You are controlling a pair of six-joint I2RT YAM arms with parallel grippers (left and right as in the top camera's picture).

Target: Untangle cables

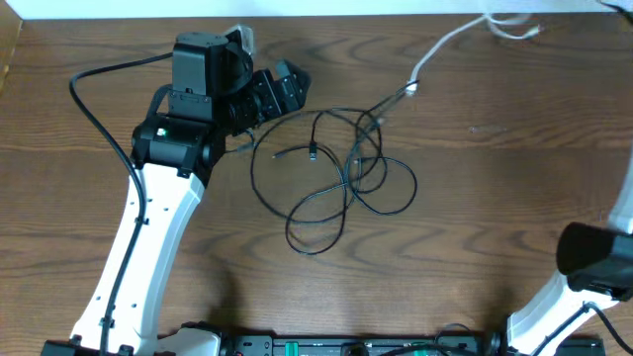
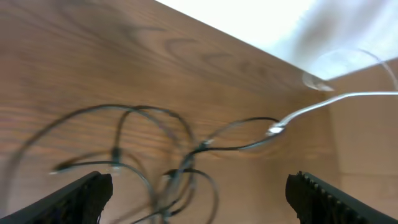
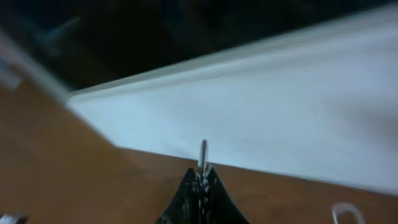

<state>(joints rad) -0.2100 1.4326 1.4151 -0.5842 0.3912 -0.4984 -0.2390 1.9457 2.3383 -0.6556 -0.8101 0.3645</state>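
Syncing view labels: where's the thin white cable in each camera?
Overhead: thin white cable, upper right, running to top edge.
Left wrist: right side, plug end by the tangled thin black cables.
Right wrist: not identifiable.
Shared landmark: brown wooden table.

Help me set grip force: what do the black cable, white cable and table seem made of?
Black cable: probably matte plastic or rubber jacket; lies in limp loops. White cable: probably plastic jacket, faint sheen. Table: wood or laminate; grain shows.
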